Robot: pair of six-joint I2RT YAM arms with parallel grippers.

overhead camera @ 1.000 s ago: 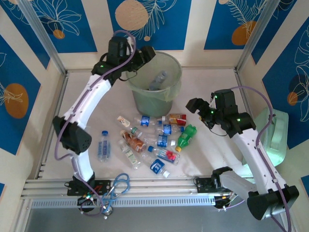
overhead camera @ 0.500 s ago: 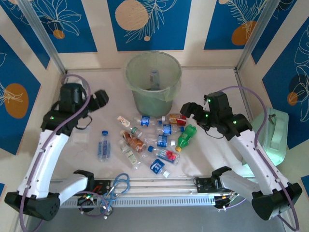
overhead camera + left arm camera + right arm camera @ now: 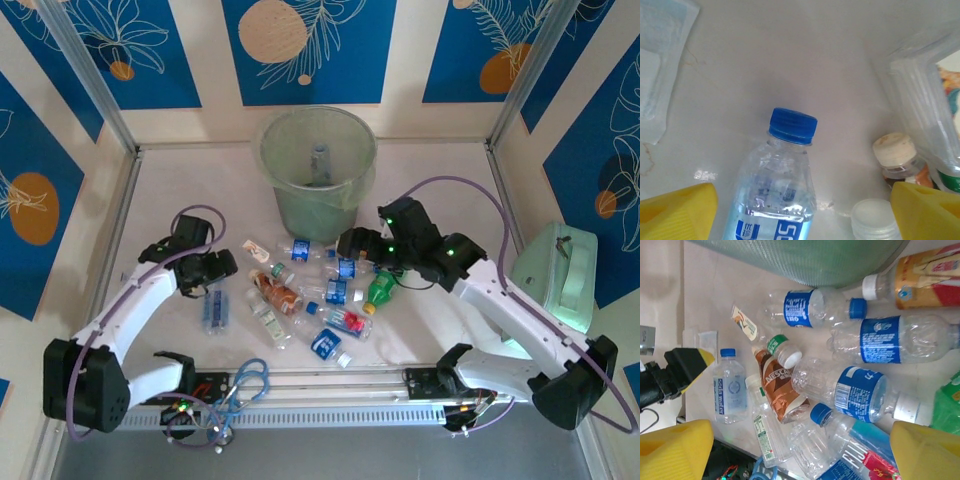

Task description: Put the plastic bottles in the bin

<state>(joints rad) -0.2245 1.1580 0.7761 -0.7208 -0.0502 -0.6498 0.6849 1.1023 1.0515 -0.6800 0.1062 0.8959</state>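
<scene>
1. The bin (image 3: 300, 208) stands at the far middle of the table (image 3: 185, 185). I can make out one bottle (image 3: 320, 165) inside it. The cloudy wall hides whether more lie lower down.
2. The pile (image 3: 325, 290) lies on the table just in front of the bin, between my two arms. It has clear bottles with blue labels, a brown-labelled one, red-labelled ones and a green bottle (image 3: 383, 286) at its right edge. I count roughly a dozen still out.
3. A lone bottle (image 3: 777, 195), clear with a blue cap, lies on its side to the left of the pile and apart from it.
4. My left gripper (image 3: 801, 212) hangs low over that lone bottle. Its yellow fingers are spread wide, one on each side of the bottle's shoulder, with clear gaps on both sides. It is empty.
5. My right gripper (image 3: 800, 452) hovers over the pile near the foot of the bin. Its fingers are also wide apart and nothing is held between them.
6. My read is that the job is barely started, with one bottle confirmed in and nearly everything left. The left side looks lined up to close on the lone bottle. The crowded, overlapping pile will be the fiddlier part, since neighbours may get nudged or caught.
</scene>
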